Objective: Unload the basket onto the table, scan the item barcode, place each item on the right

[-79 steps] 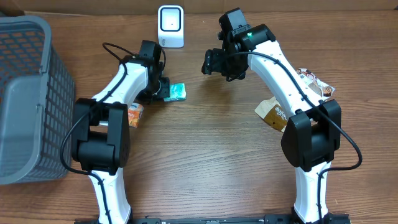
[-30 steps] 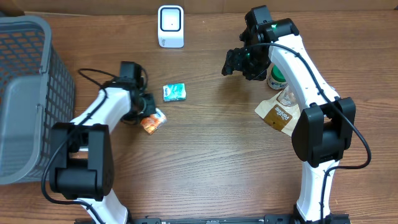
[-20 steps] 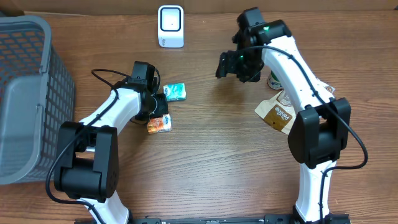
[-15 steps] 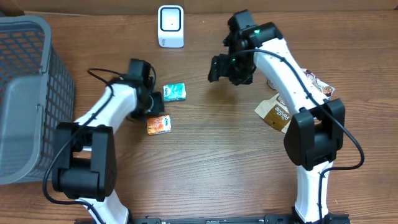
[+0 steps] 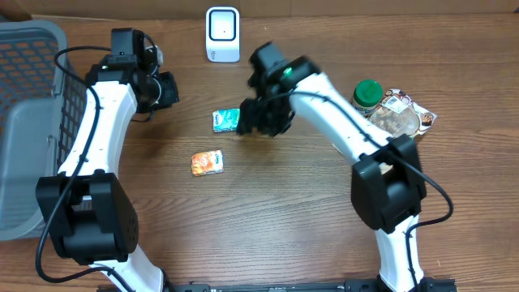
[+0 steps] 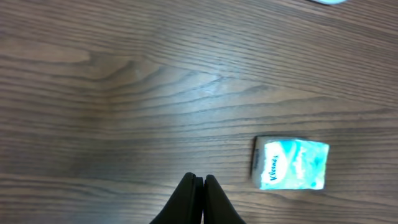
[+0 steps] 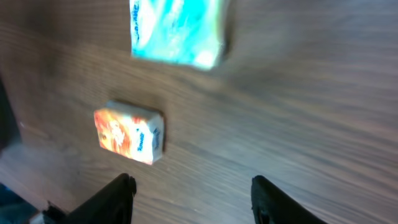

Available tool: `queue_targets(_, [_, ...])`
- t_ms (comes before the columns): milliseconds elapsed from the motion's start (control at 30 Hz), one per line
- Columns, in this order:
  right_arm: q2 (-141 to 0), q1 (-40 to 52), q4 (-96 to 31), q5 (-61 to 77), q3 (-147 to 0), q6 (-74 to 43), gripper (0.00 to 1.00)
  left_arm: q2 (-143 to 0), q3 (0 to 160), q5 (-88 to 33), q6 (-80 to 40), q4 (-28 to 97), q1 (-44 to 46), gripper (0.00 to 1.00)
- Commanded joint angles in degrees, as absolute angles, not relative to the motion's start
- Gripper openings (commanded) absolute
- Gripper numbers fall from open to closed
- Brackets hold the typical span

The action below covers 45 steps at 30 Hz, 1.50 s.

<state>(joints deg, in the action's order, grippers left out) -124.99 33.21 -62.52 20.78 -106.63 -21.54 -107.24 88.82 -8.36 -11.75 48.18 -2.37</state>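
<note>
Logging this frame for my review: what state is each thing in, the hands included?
Left hand: shut, holding nothing.
Right hand: open, holding nothing.
Teal Kleenex pack: lying flat on the table, not held.
Orange pack: lying flat on the table, not held.
Scanner: standing, no item in front of it.
Green-lidded jar: upright, lid on.
Basket: upright, open top.

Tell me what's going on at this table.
Neither arm holds anything. The right gripper hovers open beside the teal Kleenex pack, apparently going for the orange pack. The left gripper is shut and empty near the basket. An orange pack lies on the table; the scanner stands at the far edge.
</note>
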Motion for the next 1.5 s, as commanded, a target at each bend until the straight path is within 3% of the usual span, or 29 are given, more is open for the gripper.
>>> queue_targets(0, [-124.6, 36.1, -58.1, 22.3, -102.0, -25.6, 0.52, -106.8, 89.4, -7.8, -10.7, 48.8, -3.6, 0.11])
queue_targets(200, [-124.6, 39.6, -44.5, 22.4, -96.1, -25.5, 0.5, -106.8, 89.3, -5.3, -10.7, 49.3, -3.7, 0.41])
queue_targets(333, [-124.6, 39.9, -37.8, 21.7, -94.3, -24.8, 0.49, -106.8, 89.3, -5.3, -10.7, 49.3, -3.7, 0.78])
queue_targets(467, [-125.0, 40.1, -34.9, 21.8, -93.9, -19.2, 0.49, -106.8, 89.3, -5.3, -10.7, 49.3, -3.7, 0.98])
queue_targets(667, [-127.5, 42.5, -34.2, 24.5, -93.8, -6.5, 0.45, -106.8, 89.3, -5.3, -10.3, 49.4, -3.7, 1.0])
queue_targets(1233, [-128.6, 41.6, -37.3, 24.1, -94.3, -5.7, 0.4, -106.8, 89.3, -3.0, 2.9, 48.7, -6.0, 0.99])
queue_targets(1467, [-128.6, 40.7, -40.9, 23.4, -99.7, -5.2, 0.54, -106.8, 89.4, -3.2, 3.6, 48.8, -6.1, 1.0])
